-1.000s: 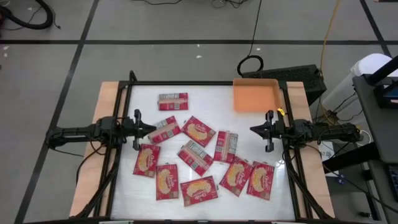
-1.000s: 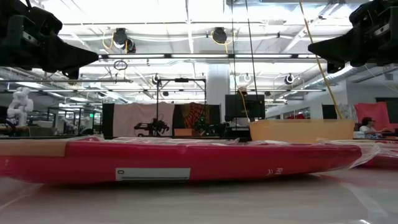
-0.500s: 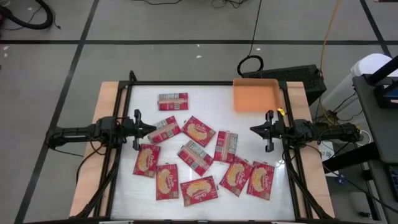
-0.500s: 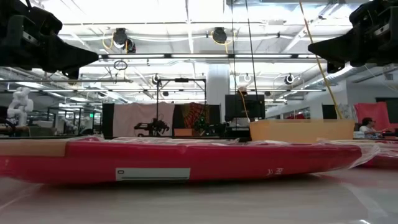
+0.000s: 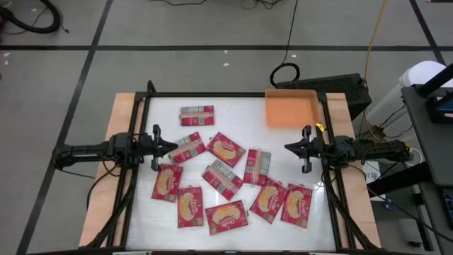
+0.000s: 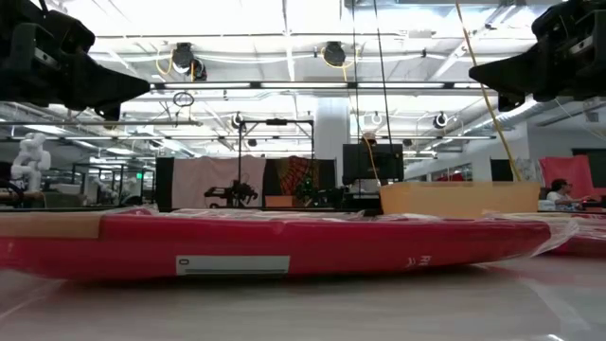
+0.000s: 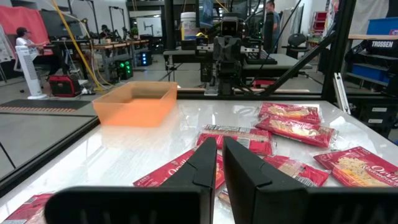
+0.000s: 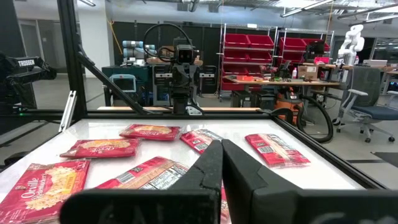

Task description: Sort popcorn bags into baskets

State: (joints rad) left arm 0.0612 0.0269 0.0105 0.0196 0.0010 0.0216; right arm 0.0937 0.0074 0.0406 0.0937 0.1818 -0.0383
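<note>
Several red popcorn bags (image 5: 224, 177) lie flat across the white table top, some with the yellow popcorn picture up, some with the grey-white panel up; one (image 5: 197, 115) lies apart near the far edge. The orange tray (image 5: 290, 108) sits at the far right corner, with nothing in it that I can see. My left gripper (image 5: 174, 147) hovers shut at the table's left side, its tips beside a bag (image 5: 187, 148). My right gripper (image 5: 287, 148) hovers shut at the right side, near another bag (image 5: 257, 166). Both are above the table in the low view.
A black frame (image 5: 233, 95) runs round the table top, with wooden margins outside it. In the low view one bag (image 6: 284, 248) lies close in front of the camera and hides most of the table. Bare white surface lies between the far bag and the tray.
</note>
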